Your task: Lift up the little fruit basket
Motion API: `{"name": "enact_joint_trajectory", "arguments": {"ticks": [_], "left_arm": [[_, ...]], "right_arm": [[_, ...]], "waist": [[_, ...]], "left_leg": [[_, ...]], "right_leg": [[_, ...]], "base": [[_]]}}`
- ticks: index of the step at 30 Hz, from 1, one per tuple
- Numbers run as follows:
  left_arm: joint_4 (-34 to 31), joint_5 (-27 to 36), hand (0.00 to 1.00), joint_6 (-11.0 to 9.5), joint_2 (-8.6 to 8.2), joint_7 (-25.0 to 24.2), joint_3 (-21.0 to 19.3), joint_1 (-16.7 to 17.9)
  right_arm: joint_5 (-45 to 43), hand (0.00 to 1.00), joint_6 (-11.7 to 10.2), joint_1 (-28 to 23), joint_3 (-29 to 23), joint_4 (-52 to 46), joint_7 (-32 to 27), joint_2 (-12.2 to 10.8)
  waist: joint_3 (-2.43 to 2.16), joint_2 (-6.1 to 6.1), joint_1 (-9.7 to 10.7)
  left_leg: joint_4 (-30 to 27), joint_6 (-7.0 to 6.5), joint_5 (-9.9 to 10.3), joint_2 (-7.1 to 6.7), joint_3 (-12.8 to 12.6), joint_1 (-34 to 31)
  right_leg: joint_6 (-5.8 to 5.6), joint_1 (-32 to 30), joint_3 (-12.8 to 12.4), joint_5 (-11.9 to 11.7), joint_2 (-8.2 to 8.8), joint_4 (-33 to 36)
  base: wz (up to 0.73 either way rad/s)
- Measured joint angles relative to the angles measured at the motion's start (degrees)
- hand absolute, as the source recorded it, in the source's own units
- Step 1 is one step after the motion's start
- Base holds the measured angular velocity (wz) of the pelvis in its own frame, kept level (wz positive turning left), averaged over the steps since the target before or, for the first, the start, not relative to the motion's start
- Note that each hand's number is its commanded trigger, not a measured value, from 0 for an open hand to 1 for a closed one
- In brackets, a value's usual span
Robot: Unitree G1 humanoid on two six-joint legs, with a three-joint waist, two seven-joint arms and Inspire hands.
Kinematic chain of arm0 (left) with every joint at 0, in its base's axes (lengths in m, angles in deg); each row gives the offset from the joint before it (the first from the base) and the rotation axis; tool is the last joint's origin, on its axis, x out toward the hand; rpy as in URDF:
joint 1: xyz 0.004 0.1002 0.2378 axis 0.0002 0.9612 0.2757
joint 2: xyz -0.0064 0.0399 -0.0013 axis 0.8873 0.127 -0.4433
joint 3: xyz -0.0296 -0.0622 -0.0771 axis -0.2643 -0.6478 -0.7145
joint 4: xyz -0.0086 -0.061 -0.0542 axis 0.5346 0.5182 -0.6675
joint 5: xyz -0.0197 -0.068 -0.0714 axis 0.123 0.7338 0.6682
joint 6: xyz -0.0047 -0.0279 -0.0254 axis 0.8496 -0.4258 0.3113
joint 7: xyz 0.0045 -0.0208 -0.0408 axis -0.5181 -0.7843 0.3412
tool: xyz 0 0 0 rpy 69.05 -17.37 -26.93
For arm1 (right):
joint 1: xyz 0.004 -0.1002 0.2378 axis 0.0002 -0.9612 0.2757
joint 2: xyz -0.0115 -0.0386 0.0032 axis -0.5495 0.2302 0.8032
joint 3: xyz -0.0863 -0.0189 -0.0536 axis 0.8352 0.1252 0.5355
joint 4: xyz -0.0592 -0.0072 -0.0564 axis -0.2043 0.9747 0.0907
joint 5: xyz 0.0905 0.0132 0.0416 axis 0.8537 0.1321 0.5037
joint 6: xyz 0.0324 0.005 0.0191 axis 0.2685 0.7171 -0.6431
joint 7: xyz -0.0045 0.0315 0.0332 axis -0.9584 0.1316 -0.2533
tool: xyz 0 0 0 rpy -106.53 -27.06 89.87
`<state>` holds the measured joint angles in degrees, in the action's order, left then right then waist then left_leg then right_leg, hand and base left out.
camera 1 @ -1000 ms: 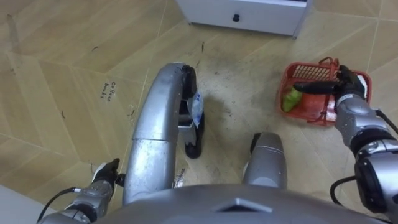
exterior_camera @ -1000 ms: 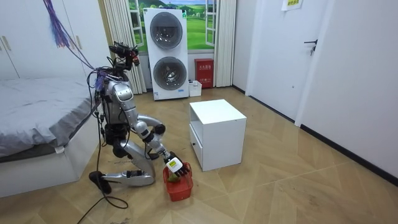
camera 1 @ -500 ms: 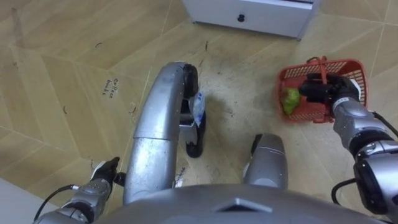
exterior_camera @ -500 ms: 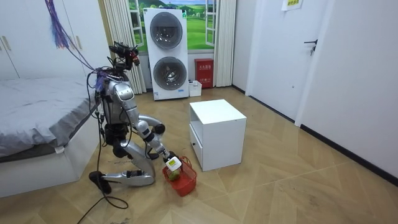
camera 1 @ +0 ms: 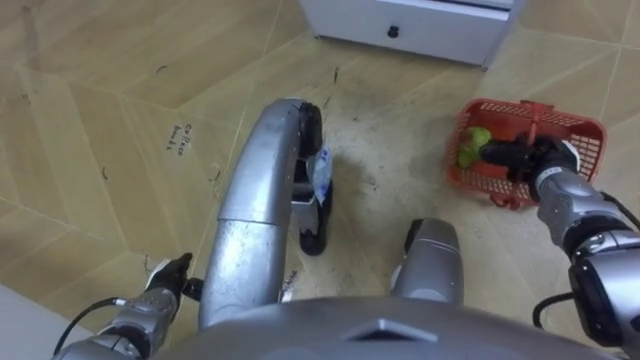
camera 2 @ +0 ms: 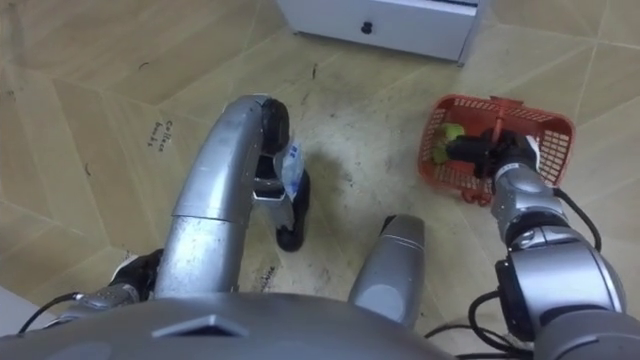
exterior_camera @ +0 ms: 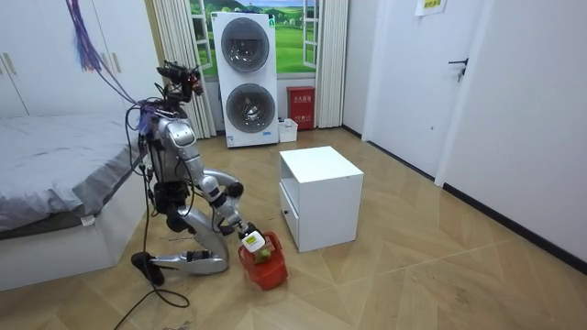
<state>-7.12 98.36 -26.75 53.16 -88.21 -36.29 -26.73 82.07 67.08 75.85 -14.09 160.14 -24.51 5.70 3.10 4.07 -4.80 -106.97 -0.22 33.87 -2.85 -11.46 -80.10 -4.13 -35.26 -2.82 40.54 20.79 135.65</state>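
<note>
Down on the wooden floor (camera 1: 100, 120) beside a bed (exterior_camera: 55, 156), the robot kneels. Its right hand (camera 1: 535, 160) has its fingers curled round the handle of the red fruit basket (camera 1: 585, 135). The basket is tilted near a white cabinet (camera 1: 420, 25) and has green fruit (camera 1: 472, 148) inside. The left hand (camera 1: 160, 290) hangs low, and its fingers are open.

Eye views downward from head; room view afar, shares basket (camera 1: 585, 150).

White cabinet (exterior_camera: 320, 196) on wood floor (exterior_camera: 440, 275).
</note>
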Motion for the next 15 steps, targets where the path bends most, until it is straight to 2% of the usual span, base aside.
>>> {"name": "enact_joint_trajectory", "arguments": {"ticks": [5,8,9,11,12,13,15], "left_arm": [[-0.06,-0.13,0.0,-0.61,0.0,0.24,-0.18,-1.73],[-1.21,-3.19,0.0,-0.72,0.21,0.82,-1.53,-2.21],[-1.22,-3.3,0.0,-0.7,0.2,0.87,-1.76,-2.29],[-1.67,-5.37,0.0,-0.53,0.1,0.88,-1.96,-2.43],[-2.36,-5.88,0.0,-0.45,0.06,0.98,-2.34,-2.47],[-2.94,-6.11,0.0,-0.41,0.07,1.28,-2.38,-2.54],[-3.96,-6.13,0.0,-0.14,0.18,1.35,-3.15,-3.07]], "right_arm": [[-1.79,1.0,0.01,-0.65,0.49,-1.31,-0.11,-0.43],[-7.6,1.0,0.79,-1.45,0.46,-5.58,-1.02,-1.95],[-8.24,1.0,0.88,-1.44,0.46,-6.35,-1.06,-2.25],[-10.66,1.0,1.18,-1.55,0.48,-8.22,-1.17,-2.74],[-12.63,1.0,1.36,-1.99,0.47,-10.38,-1.44,-2.77],[-14.07,1.0,1.53,-2.01,0.47,-12.87,-1.76,-2.8],[-15.34,1.0,1.9,-2.34,0.49,-17.04,-2.4,-2.8]], "waist": [[0.24,0.59,0.18],[0.24,2.12,1.04],[0.32,2.29,1.31],[0.3,2.37,1.85],[0.13,2.53,2.19],[0.08,2.4,2.9],[0.03,2.46,3.84]], "left_leg": [[-0.76,-0.22,0.11,-0.89,0.87,0.68],[-0.97,-0.54,0.29,-0.91,1.02,1.35],[-1.02,-0.59,0.32,-0.94,1.18,1.43],[-1.75,-0.76,0.62,-1.02,2.36,1.73],[-2.1,-0.53,1.2,-1.23,3.04,1.84],[-2.5,-0.58,1.24,-1.98,3.76,1.77],[-3.24,-1.1,1.5,-2.2,4.1,2.12]], "right_leg": [[0.01,1.85,0.51,0.0,-0.21,-0.08],[0.01,2.83,0.68,-0.01,-0.34,-0.27],[0.01,3.1,0.94,-0.01,-0.41,-0.37],[0.01,4.29,1.7,-0.02,-1.33,-0.98],[0.01,4.61,1.71,-0.03,-1.82,-1.24],[0.03,5.28,1.99,-0.04,-1.99,-1.62],[0.03,6.18,1.94,-0.04,-2.24,-2.35]], "base": [[0.0],[-0.01],[0.04],[-0.03],[-0.08],[-0.12],[-0.07]]}}
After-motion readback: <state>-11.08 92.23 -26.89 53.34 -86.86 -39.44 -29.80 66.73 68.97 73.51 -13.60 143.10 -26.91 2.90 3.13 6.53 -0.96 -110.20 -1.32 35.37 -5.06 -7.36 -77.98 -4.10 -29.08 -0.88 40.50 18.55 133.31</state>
